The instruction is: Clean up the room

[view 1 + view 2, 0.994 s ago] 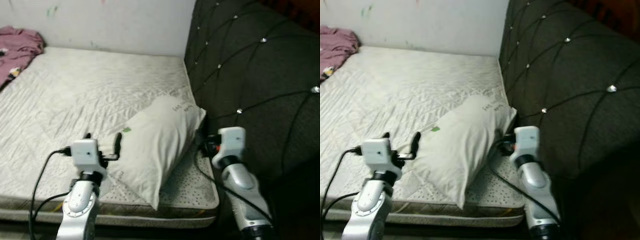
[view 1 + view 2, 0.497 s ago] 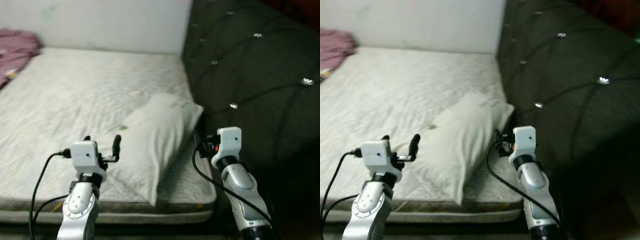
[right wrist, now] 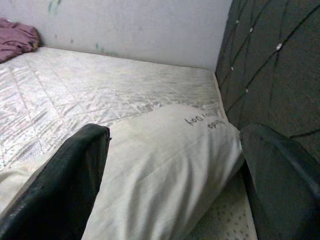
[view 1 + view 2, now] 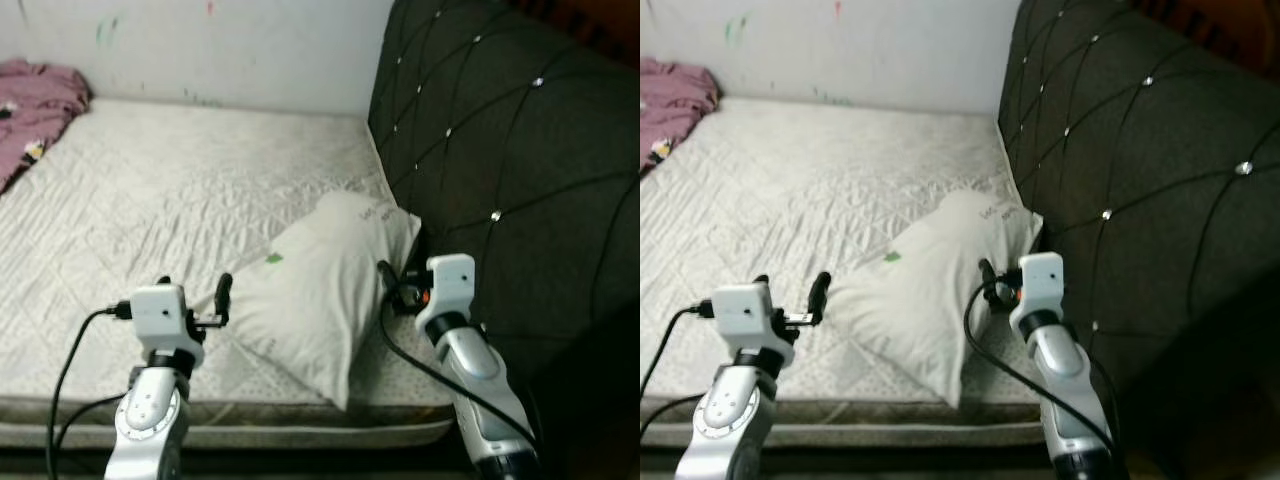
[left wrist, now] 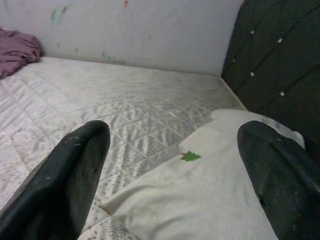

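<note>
A white pillow (image 4: 320, 290) lies slanted on the mattress (image 4: 180, 190), its far corner against the dark headboard (image 4: 500, 150). My left gripper (image 4: 195, 290) hovers open just off the pillow's left edge; the left wrist view has its two black fingers (image 5: 65, 185) wide apart, with the pillow (image 5: 200, 195) and its small green tag ahead. My right gripper (image 4: 395, 285) sits open at the pillow's right side, next to the headboard. Seen from the right wrist, the pillow (image 3: 170, 155) lies between and beyond the spread fingers (image 3: 285, 185).
A crumpled purple garment (image 4: 35, 95) lies at the mattress's far left corner by the white wall (image 4: 220, 40). The tufted headboard rises close on the right. The mattress's front edge (image 4: 260, 432) runs just below both arms.
The head camera swayed, so the whole picture shifted. Both grippers stay open on either side of the pillow, and the pillow lies where it was.
</note>
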`<state>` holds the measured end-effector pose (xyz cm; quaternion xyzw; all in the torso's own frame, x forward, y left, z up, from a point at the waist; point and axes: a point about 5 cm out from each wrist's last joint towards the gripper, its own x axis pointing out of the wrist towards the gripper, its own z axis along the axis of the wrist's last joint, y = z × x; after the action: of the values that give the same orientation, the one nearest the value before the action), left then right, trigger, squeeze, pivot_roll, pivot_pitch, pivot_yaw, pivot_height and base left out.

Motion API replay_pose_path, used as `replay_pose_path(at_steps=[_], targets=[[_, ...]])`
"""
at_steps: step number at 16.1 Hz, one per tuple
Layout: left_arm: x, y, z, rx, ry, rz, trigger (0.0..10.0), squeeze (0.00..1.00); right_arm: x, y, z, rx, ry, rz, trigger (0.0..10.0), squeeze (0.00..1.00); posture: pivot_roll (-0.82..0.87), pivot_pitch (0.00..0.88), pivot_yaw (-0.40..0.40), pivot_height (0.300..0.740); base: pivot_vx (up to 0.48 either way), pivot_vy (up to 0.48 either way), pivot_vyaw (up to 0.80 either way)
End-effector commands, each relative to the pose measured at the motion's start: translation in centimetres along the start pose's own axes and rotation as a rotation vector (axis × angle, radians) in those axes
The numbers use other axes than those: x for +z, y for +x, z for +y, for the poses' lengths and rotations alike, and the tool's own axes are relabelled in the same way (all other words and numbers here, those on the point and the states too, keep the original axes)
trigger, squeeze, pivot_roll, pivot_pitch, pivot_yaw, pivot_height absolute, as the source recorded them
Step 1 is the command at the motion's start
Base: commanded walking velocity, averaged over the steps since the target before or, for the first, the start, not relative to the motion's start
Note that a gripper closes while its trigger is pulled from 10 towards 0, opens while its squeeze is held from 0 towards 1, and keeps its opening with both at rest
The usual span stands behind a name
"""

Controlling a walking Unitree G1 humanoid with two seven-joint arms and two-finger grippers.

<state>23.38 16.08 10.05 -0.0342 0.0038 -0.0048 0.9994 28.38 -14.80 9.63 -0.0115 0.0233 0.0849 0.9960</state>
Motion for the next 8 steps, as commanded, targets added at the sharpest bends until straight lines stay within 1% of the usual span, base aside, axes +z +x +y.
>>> replay_pose_path(at_steps=[1,8], targets=[[0.24,0.17,-0.49,-0.015,-0.006,-0.008,10.0,0.00,0.19,-0.07,-0.91,-0.028,-0.003,0.001,10.0,0.00,-0.06,0.000,-0.035,0.740,0.000,0.000,0.00],[0.27,0.23,-0.44,-0.007,-0.006,-0.011,10.0,0.00,0.29,0.00,-0.92,-0.027,-0.006,-0.005,10.0,0.00,-0.06,0.000,-0.037,0.740,0.000,0.000,0.00]])
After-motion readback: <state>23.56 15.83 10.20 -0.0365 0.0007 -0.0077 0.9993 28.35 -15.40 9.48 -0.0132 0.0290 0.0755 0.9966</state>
